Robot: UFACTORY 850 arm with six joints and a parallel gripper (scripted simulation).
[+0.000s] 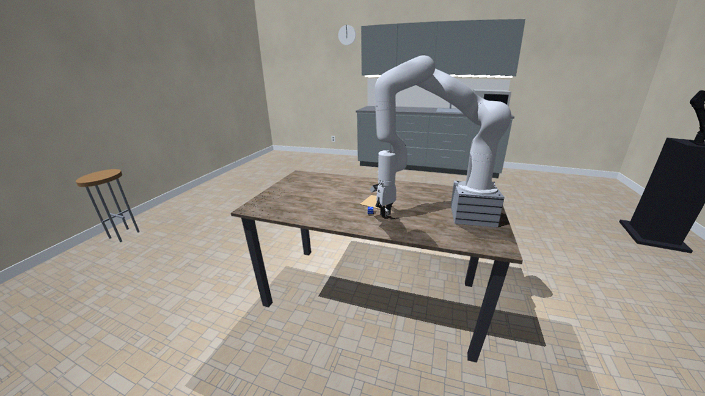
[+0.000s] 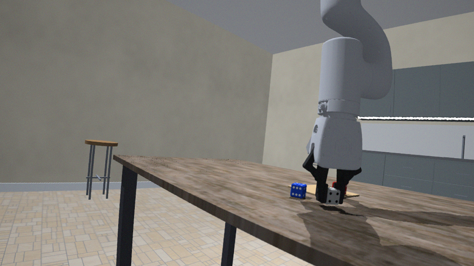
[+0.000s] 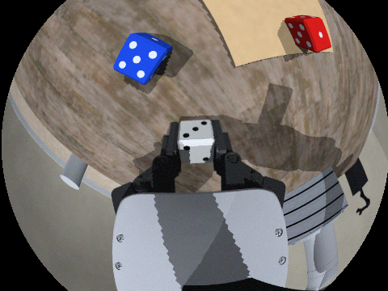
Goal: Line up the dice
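My gripper (image 3: pixel 196 132) is shut on a white die (image 3: pixel 196 142) and holds it just above the wooden table, a little off the tan mat (image 3: pixel 242 0). In the exterior view the white die (image 2: pixel 333 196) sits between the black fingers (image 2: pixel 328 196) with its shadow on the table below. A blue die (image 3: pixel 141 56) with five on top lies on the bare table left of the mat; it also shows in the exterior view (image 2: pixel 298 190). A red die (image 3: pixel 309 34) lies on the mat near its corner, partly hidden behind a finger in the exterior view (image 2: pixel 343 186).
The arm's grey base block (image 1: pixel 478 205) stands on the table at the right. The table's front edge (image 2: pixel 224 211) runs close to the dice. A stool (image 1: pixel 104 201) and a black stand (image 1: pixel 678 193) are on the floor away from the table.
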